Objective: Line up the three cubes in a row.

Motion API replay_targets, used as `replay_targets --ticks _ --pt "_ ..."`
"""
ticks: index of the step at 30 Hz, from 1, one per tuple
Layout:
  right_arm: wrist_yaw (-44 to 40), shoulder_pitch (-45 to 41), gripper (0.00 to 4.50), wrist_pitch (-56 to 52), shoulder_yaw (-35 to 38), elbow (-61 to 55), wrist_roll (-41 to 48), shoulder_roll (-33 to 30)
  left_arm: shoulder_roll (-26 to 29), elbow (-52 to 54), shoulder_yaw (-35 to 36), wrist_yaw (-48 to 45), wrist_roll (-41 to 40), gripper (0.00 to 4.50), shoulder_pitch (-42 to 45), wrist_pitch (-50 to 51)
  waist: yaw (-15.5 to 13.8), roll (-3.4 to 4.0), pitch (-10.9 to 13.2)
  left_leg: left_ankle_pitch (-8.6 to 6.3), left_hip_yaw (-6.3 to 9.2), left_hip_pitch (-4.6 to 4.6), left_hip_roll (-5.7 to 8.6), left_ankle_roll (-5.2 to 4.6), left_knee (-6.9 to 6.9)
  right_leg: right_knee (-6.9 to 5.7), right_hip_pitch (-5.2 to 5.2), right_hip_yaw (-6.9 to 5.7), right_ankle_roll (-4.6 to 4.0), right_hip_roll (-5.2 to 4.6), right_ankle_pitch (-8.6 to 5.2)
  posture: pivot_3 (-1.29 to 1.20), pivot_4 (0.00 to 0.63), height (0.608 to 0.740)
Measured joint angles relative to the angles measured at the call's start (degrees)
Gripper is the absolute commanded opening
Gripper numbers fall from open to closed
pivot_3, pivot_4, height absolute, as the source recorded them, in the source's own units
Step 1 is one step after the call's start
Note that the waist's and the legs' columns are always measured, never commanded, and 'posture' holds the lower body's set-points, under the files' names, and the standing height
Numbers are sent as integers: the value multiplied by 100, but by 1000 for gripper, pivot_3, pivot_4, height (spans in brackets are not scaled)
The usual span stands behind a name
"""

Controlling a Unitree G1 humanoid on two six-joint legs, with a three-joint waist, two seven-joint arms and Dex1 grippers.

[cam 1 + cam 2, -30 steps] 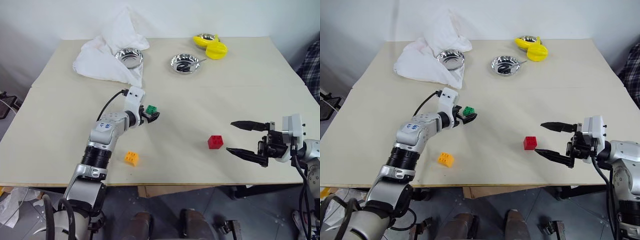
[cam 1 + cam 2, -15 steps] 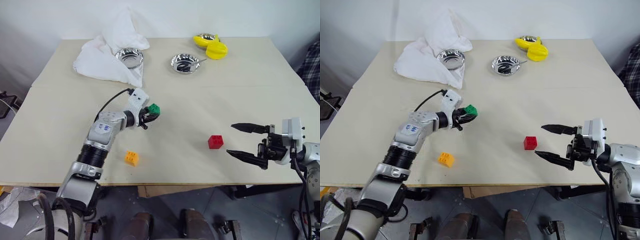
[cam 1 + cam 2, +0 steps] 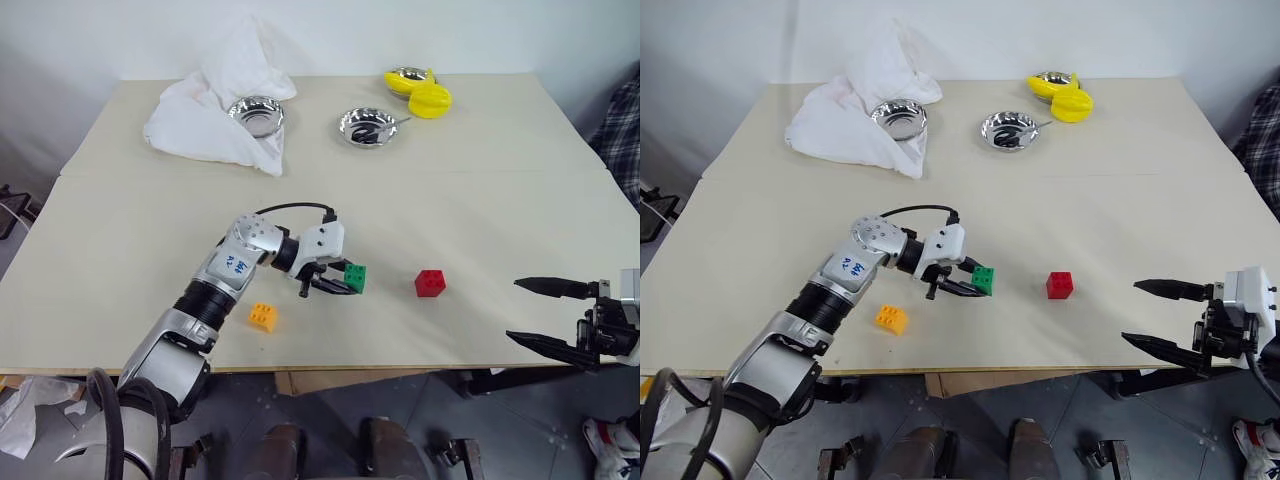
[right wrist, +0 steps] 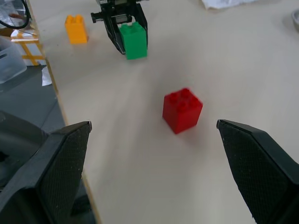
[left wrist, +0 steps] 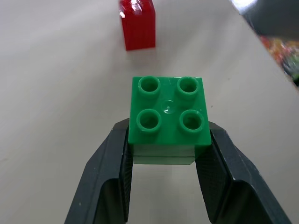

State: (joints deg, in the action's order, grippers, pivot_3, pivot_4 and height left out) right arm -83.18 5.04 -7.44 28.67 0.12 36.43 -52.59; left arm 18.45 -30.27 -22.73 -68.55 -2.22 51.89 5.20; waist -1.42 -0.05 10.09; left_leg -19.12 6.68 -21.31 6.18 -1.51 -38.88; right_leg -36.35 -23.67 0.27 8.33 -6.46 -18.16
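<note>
Gripped in the left gripper (image 3: 338, 282) jaws just left of the red cube (image 3: 431, 283), the green cube (image 3: 354, 278) could be set askew; right gripper (image 3: 548, 316) jaws wide.

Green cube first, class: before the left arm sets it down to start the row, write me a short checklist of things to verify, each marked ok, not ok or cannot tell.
1. Green cube gripped squarely between the left tool's fingers: ok.
2. Green cube lifted off the table: cannot tell.
3. Bare table between green cube and red cube for setting down: ok.
4. Right tool open and apart from the red cube: ok.
5. Orange cube out of the left arm's way: ok, it sits near the table's front edge, apart from the arm.
6. Three cubes in a row: not ok.
</note>
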Motion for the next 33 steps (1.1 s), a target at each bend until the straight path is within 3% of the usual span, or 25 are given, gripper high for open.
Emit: replay_targets --ticks 14,23,30,33 --pt "466 84 4500 -44 59 -657 22 175 -560 -208 -118 394 537 1502 184 656 -143 -1 1 3 0 -1 9 -6 -18 -5 7 2 11 -1 6 0 150 740" --pt "468 -8 4500 -50 -117 -660 23 221 -641 -204 173 332 336 4342 190 629 -153 -3 2 4 -1 -2 6 -6 -18 -4 3 3 12 -3 6 0 150 740" --pt "380 -341 4500 -48 -383 -452 11 221 -258 -174 941 -421 -436 4342 525 117 -118 -3 2 3 -1 -2 2 -5 -16 -4 1 0 12 -5 6 0 150 740" --pt "310 -666 4500 -29 -638 -231 -13 232 237 30 1384 -1125 -1014 4342 448 -102 -33 -4 2 3 -2 -2 -1 -4 -15 -6 -2 0 12 -7 6 0 150 740"
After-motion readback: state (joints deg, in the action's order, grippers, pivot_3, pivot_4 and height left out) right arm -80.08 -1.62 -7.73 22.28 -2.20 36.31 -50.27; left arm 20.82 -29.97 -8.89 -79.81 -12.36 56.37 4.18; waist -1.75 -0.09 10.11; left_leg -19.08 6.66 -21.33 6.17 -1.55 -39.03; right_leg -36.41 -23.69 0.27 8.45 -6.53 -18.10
